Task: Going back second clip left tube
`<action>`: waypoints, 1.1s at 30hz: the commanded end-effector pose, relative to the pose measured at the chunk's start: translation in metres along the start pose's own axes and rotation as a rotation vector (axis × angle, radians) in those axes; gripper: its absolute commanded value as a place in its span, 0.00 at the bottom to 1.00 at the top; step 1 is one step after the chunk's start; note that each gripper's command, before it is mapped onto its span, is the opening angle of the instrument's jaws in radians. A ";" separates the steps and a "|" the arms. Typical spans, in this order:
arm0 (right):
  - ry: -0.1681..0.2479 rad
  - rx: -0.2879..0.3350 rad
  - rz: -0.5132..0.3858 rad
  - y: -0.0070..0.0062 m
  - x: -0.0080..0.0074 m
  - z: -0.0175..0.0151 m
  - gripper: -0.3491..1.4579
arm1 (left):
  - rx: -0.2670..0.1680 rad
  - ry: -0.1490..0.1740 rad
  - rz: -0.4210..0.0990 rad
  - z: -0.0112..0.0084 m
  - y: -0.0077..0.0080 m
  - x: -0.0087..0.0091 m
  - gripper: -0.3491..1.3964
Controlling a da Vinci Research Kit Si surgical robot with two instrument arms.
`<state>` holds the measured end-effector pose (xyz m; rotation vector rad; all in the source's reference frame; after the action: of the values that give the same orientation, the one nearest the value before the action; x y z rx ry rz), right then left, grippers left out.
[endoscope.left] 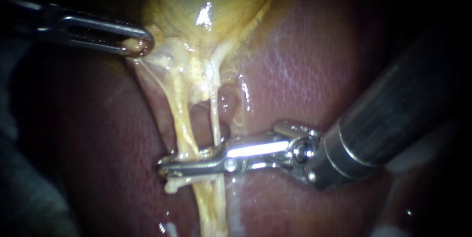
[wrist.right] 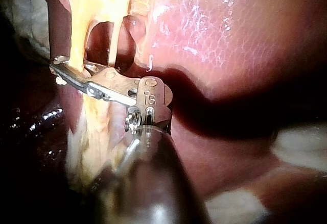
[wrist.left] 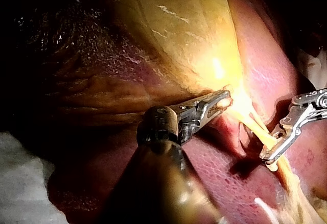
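Right instrument is clamped across the left tube; left instrument pinches the gallbladder. Tube looks soft, slick and tearable, so I'd grip gently, mid-length.

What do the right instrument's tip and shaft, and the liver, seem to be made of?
The right instrument: its tip looks like bare polished metal, with bright glints; its shaft looks dark and matte, perhaps coated metal or plastic. The liver: soft wet tissue, glossy pink-red with fine mottling.
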<state>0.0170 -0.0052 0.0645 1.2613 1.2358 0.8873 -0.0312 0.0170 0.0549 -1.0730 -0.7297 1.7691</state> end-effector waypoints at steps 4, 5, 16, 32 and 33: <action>-0.014 -0.017 -0.089 0.0000 -0.0001 0.0008 0.31 | 0.000 0.000 0.000 0.0000 0.0000 0.0000 0.00; -0.032 -0.037 -0.112 0.0000 0.0000 0.0010 0.36 | 0.000 0.000 0.000 0.0000 0.0000 0.0000 0.00; -0.127 -0.296 -0.434 0.0001 0.0001 0.0011 0.47 | -0.001 0.000 0.000 -0.0001 0.0000 -0.0001 0.00; -0.317 -0.322 -0.880 -0.0095 0.0032 -0.0077 0.47 | -0.004 -0.003 0.001 -0.0003 -0.0001 -0.0001 0.00; -0.338 -0.334 -0.904 -0.0104 0.0036 -0.0084 0.47 | -0.005 -0.003 0.001 -0.0003 -0.0001 -0.0001 0.00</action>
<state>0.0073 -0.0012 0.0539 0.4406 1.1369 0.1748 -0.0308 0.0170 0.0549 -1.0744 -0.7346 1.7704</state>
